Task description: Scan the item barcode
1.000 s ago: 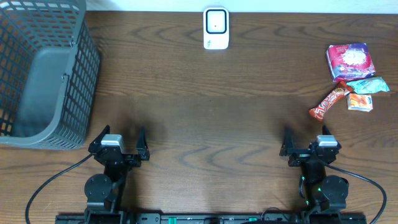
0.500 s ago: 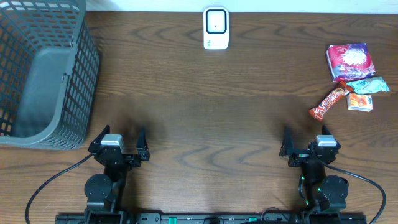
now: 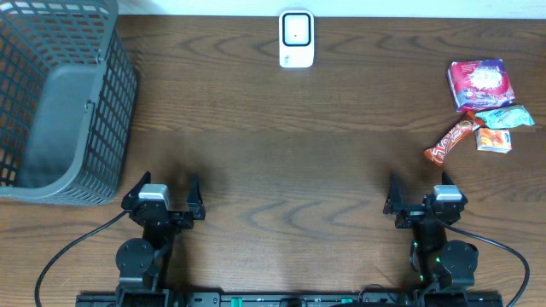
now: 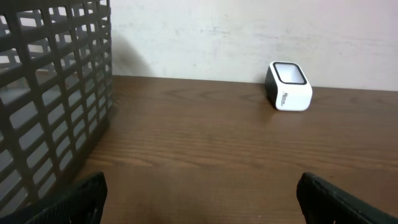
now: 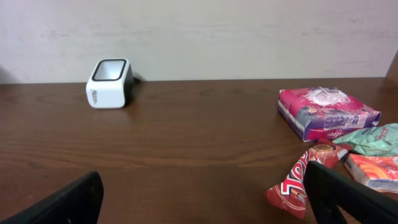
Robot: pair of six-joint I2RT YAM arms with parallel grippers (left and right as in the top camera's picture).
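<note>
The scanner (image 3: 296,38) stands at the far edge of the table (image 3: 273,145), white with a pale, dark-rimmed window on top. A small dark label on its side shows in both wrist views (image 4: 288,86) (image 5: 109,83), too small to read.

The items lie well to the right of the scanner and nearer the arms. They are a pink pack (image 3: 480,83), a teal pack (image 3: 505,117), an orange pack (image 3: 494,140) and a red bar (image 3: 450,139). The bar carries white lettering and the pink pack a printed side panel; none of it can be read.

Only the right wrist view shows the items from the side: pink pack (image 5: 326,113), teal pack (image 5: 373,138), orange pack (image 5: 373,171), bar (image 5: 298,180). Only the left wrist view shows the grey basket (image 4: 56,112), which overhead (image 3: 111,111) sits far left of the scanner.

The left gripper (image 3: 163,194) (image 4: 202,205) and right gripper (image 3: 420,198) (image 5: 205,202) sit near the table edge opposite the scanner. Both are spread wide and hold nothing.
</note>
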